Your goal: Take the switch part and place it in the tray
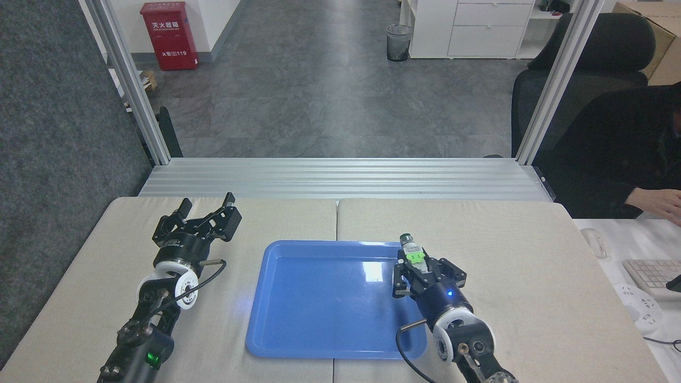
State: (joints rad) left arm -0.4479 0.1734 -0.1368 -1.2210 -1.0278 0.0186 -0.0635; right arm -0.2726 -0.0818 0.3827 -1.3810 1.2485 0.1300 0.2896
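- Right gripper [416, 261] pinches the switch part [411, 249], dark cap end pointing away, over the right edge of the tray [298, 319].
- Left gripper [206, 208] spread, holding nothing, over the table [532, 255] left of the tray.

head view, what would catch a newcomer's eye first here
The glossy blue tray in the middle of the beige table stands out first. Over its right rim, the right gripper holds the switch part with its bright green clip. The left gripper hangs open left of the tray.
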